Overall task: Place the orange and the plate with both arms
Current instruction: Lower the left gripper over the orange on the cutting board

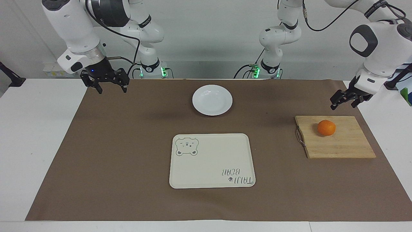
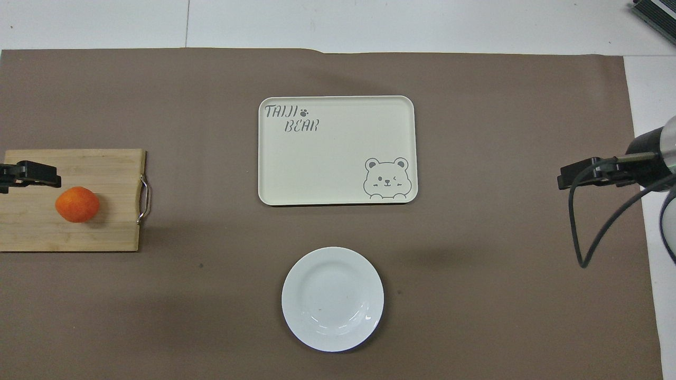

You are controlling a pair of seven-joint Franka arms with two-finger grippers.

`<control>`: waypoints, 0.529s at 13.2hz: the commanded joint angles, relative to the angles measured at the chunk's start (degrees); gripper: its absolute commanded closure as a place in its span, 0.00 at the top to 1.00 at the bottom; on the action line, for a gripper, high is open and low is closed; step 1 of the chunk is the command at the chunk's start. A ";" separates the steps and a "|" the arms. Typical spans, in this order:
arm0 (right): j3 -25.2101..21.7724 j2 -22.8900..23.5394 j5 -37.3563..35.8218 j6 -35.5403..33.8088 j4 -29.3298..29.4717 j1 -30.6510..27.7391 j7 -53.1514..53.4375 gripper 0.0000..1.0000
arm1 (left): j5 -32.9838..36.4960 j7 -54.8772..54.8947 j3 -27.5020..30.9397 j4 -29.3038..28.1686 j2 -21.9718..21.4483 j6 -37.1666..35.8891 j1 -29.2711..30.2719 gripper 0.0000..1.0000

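Both views are evenly and brightly lit from above, with no dim corners. Shadows are soft and short: the small glossy orange fruit point(image 1: 326, 127) casts a faint smudge on the pale bamboo cutting board point(image 1: 334, 143), and blurred dark patches lie on the matte brown paper table cover point(image 1: 128, 154) beside the round glossy white plate point(image 1: 212, 100). The plate shows small curved highlights near its rim in the overhead view. The cream rectangular tray with a bear drawing point(image 2: 338, 153) reads crisply, print included. Focus is sharp throughout, and straight edges show no obvious bending.
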 commanded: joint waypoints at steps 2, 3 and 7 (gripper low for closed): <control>0.58 -0.32 -0.54 -0.42 -0.36 -0.63 0.83 1.00 | 0.27 -3.47 -0.50 -2.80 3.17 6.33 2.43 1.00; 0.58 -0.32 -0.45 -0.42 -0.44 -0.63 0.84 1.00 | 0.27 -4.79 -0.50 -2.89 4.49 7.47 2.43 1.00; 0.58 -0.32 -0.45 -0.42 -0.36 -0.63 1.10 1.00 | 0.27 -6.12 -0.59 -4.47 7.48 12.65 4.01 1.00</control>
